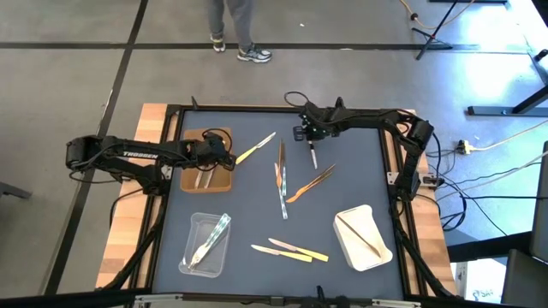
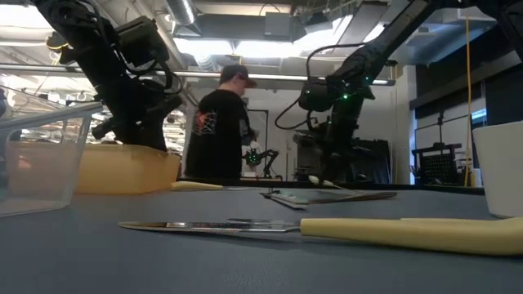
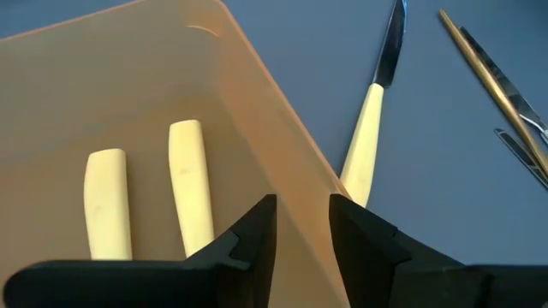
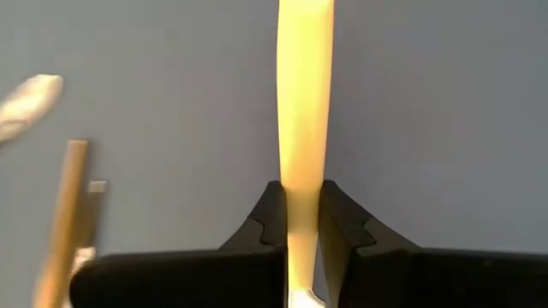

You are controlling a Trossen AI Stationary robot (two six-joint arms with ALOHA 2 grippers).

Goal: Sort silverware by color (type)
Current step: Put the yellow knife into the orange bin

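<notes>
Your left gripper [image 1: 224,159] hangs over the brown tray [image 1: 193,180] near the worktop's left edge, fingers [image 3: 257,235] slightly parted with nothing between them; 2 yellow handles [image 3: 192,184] lie in that tray. Your right gripper [image 1: 310,139] sits near the far edge, clamped on a yellow utensil [image 4: 304,111] that hangs down toward the worktop. A yellow knife [image 1: 254,149] lies just beside the brown tray. Mid-worktop lie silvery pieces [image 1: 281,178] and a gold piece [image 1: 310,185]. Near the front edge lie 2 yellow pieces [image 1: 291,250], between the clear tray [image 1: 192,224], holding clear utensils, and the white tray [image 1: 349,244], holding a wooden one.
</notes>
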